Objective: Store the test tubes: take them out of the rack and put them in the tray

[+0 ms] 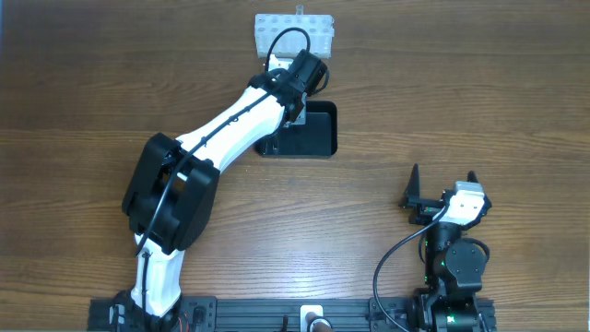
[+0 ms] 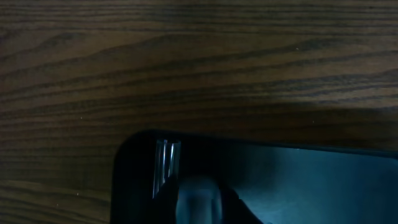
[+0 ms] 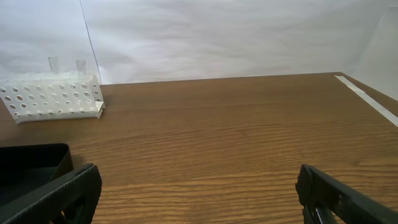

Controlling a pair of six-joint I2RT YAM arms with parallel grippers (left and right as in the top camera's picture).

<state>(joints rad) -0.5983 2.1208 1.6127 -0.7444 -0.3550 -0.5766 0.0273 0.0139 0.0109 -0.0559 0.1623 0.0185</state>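
Observation:
The white perforated rack [image 1: 295, 35] stands at the far edge of the table, and two clear test tubes [image 3: 53, 63] [image 3: 81, 65] stick up from it [image 3: 53, 99]. Just in front of it lies the black tray [image 1: 318, 134]. My left gripper [image 1: 297, 112] hangs over the tray's left part. In the left wrist view a clear tube [image 2: 166, 163] shows inside the tray [image 2: 311, 180] near its corner; whether it is held is unclear. My right gripper [image 1: 442, 189] rests open and empty at the near right, its fingers [image 3: 62, 193] spread wide.
Bare wooden tabletop [image 1: 461, 92] spreads to the right of the tray and the rack. A white wall [image 3: 217, 37] rises behind the table. A pale tape strip [image 3: 367, 99] runs along the table's right side.

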